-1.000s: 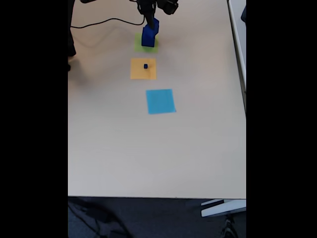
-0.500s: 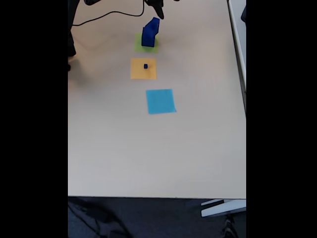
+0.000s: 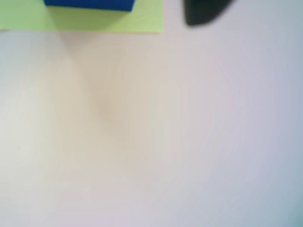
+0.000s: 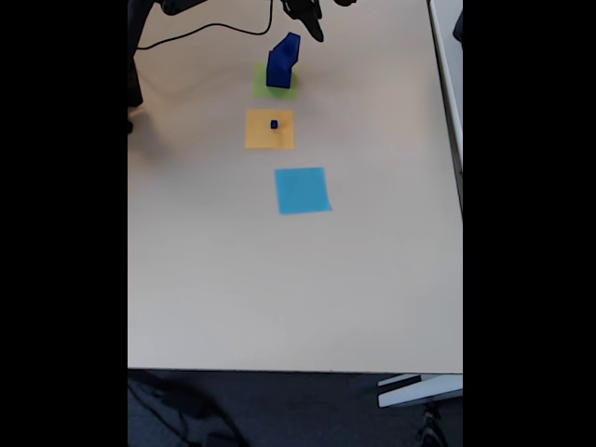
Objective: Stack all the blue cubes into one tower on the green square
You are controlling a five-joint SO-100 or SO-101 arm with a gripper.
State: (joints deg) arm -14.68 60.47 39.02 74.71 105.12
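A tower of blue cubes stands on the green square at the far end of the table in the fixed view; its top cube sits offset to the right. A tiny blue cube lies on the orange square. My gripper hangs up and to the right of the tower, apart from it and holding nothing. In the wrist view one dark fingertip shows at the top edge, right of the green square, which carries the base of a blue cube.
A light blue paper square lies nearer the camera than the orange one. A black cable runs across the table's far left corner. The table's front edge borders a dark floor.
My gripper has let go of the top cube and pulled up and to the right, away from the tower. The cubes have stayed in place.
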